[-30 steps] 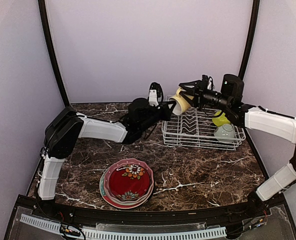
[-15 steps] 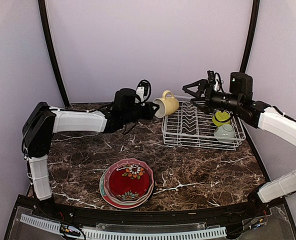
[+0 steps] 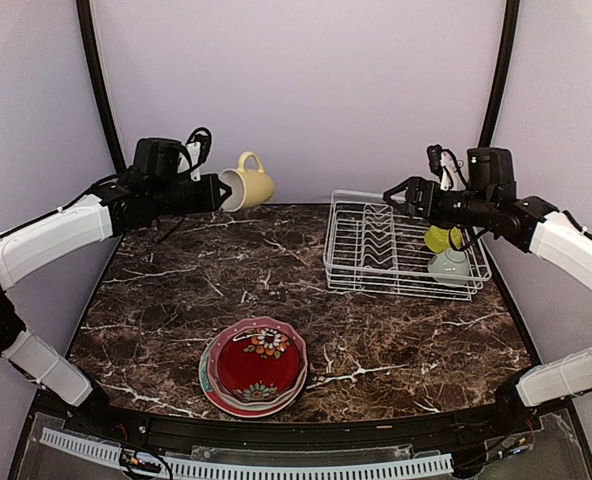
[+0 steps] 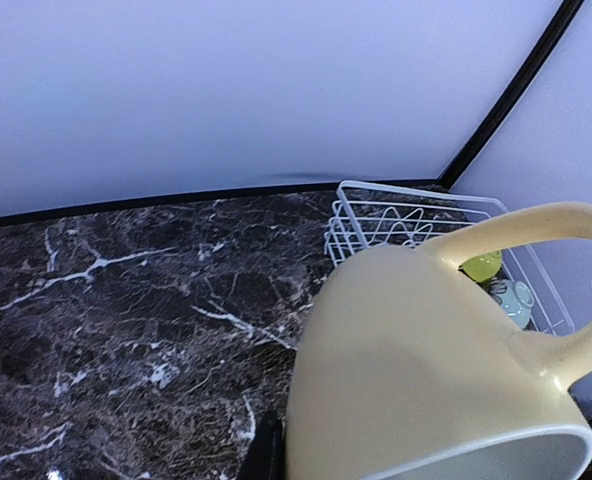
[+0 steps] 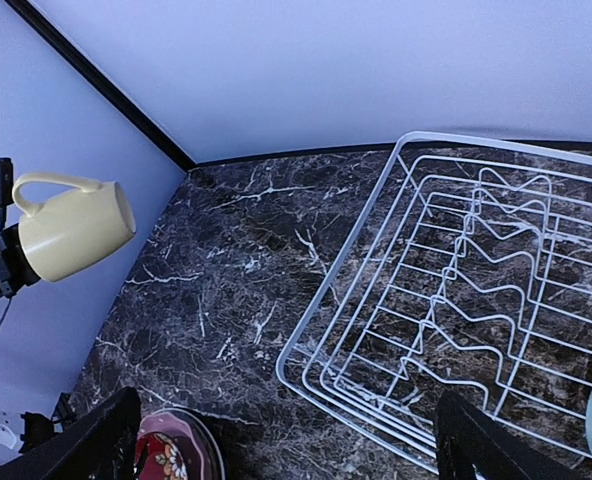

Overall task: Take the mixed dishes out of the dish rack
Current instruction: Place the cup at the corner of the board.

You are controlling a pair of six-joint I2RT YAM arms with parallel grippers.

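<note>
Pale yellow ceramic mug (image 3: 248, 186) held in the air over the far left corner of the dark veined marble table (image 3: 376, 335), tipped on its side, handle uppermost, mouth turned toward the left gripper (image 3: 220, 192). Pinched at the rim by that gripper. In the left wrist view, just a sliver of one dark finger (image 4: 267, 452) visible against the mug's wall, the other finger hidden, the mug itself cut off at the bottom and right edges. White wire dish rack (image 3: 396, 291) well apart from the mug, standing at the far right of the table, upright prongs in its left half. Two pieces lying in its right end: lime-green bowl (image 3: 440, 239), partly covered by the right arm in the top view, and pale blue cup (image 3: 450, 266) just in front of it, too small to tell which way up. Right gripper (image 3: 404, 194) hanging above the rack's far edge, fingers (image 5: 88, 445) spread wide apart. Only their dark tips seen in the right wrist view, and only a thin edge of the cup at that view's right border. Stack of plates (image 3: 255, 365) near the front middle of the table: red flowered plate on top, pink scalloped rim beneath, a teal edge lower down, the rest of the pile hidden.
</note>
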